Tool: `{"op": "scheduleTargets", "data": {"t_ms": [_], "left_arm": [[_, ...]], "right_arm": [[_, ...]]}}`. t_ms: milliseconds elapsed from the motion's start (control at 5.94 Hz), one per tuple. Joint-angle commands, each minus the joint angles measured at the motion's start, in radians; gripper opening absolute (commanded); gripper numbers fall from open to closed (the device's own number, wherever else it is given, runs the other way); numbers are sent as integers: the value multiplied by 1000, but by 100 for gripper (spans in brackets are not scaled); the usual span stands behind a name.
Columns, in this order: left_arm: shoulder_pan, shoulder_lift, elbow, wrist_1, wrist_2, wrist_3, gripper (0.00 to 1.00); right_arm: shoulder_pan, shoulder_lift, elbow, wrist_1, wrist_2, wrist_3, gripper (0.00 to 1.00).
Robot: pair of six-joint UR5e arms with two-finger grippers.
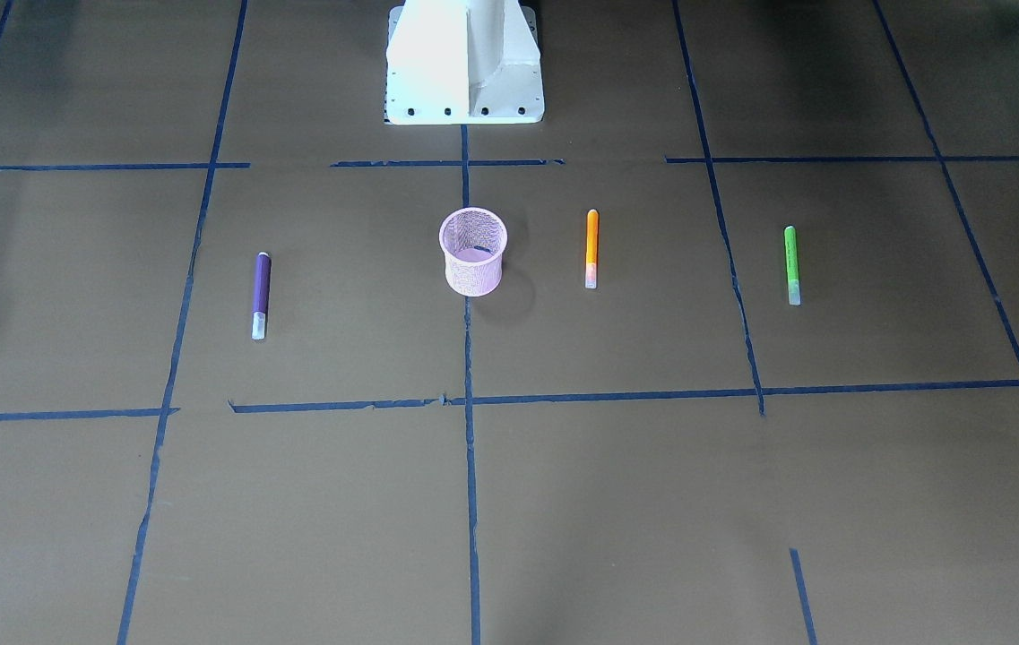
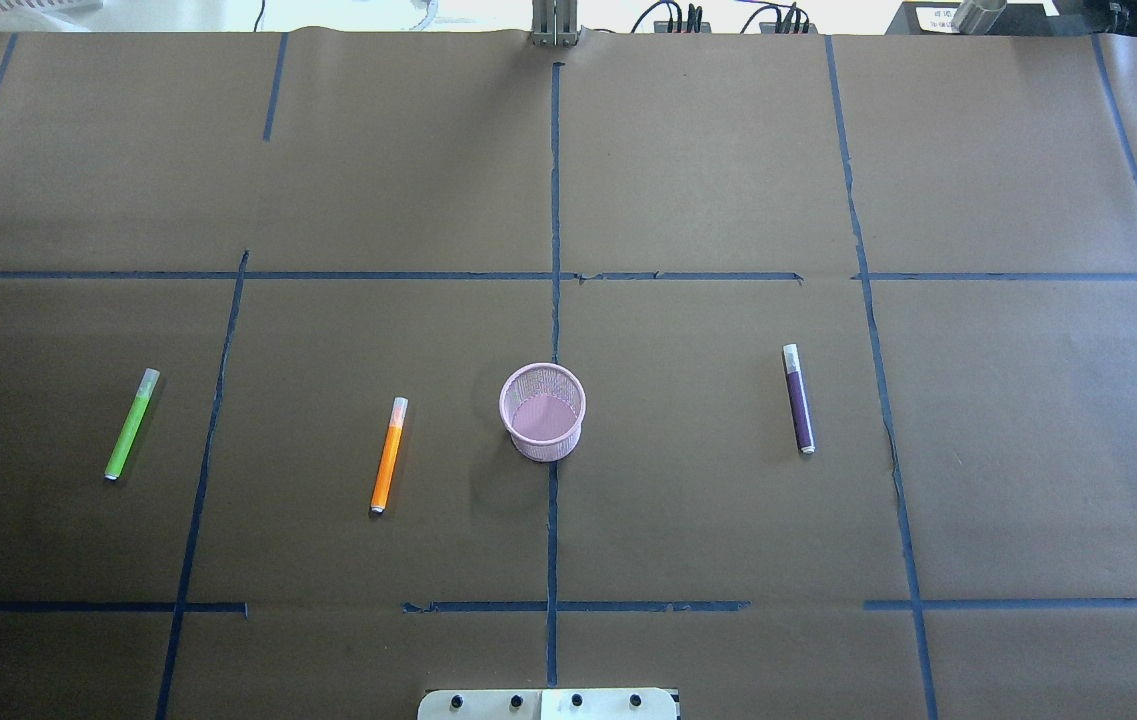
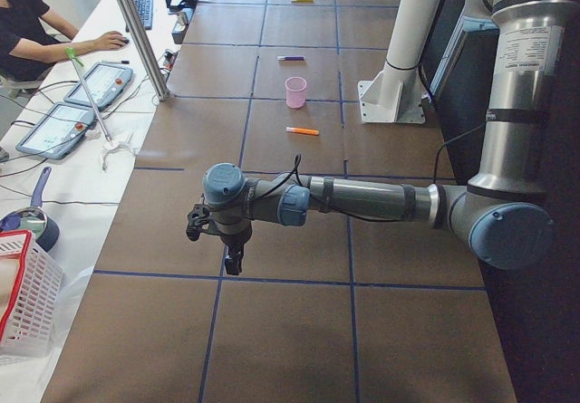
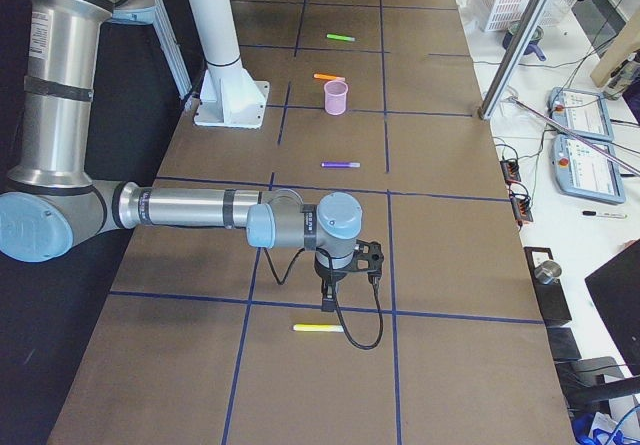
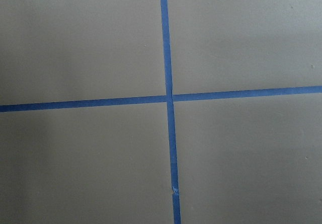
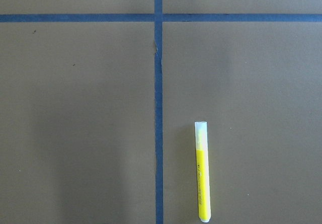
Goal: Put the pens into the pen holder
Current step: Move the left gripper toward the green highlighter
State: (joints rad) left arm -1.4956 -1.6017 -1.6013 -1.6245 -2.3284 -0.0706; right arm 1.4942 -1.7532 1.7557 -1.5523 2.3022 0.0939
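– Three pens lie out by the pen holder (image 2: 540, 446), yes?

– Yes. In the overhead view the pink mesh cup stands upright at the middle of the counter (image 2: 728, 150), on a line of blue tape (image 2: 555, 200), and its pink floor shows through the mouth. The orange pen (image 2: 389, 455) lies at its 9 o'clock, near but apart. The green pen (image 2: 132, 424) lies farther out the same way, and the purple pen (image 2: 799, 399) lies at its 3 o'clock. All three lie flat with their pale caps toward 12.

– Any more?

– One yellow pen (image 6: 203, 171), well apart from the rest, at the counter's end on the robot's right. In the right wrist view it lies at 5 o'clock of a tape crossing, cap toward 12.

– And the claws?

– The right claw (image 4: 327, 307) hangs pointing down near the yellow pen, apart from it. The left claw (image 3: 234, 265) hangs over the counter at the other end, well apart from every pen. Each shows only from a side camera, so I cannot tell whether the fingers are apart or together. All four pens lie on the counter, so neither claw has one.
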Motion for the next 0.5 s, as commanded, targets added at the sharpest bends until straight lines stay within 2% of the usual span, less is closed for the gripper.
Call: {"op": "scheduleTargets", "data": {"t_ms": [0,337], "left_arm": [[5,17,-29,-46,-2,-2,100],[33,26,-19,-51,4,-2,100]], "right_arm": [[0,1,-1,0,5,4,100],[0,1,4,0,11,7,100]]}}
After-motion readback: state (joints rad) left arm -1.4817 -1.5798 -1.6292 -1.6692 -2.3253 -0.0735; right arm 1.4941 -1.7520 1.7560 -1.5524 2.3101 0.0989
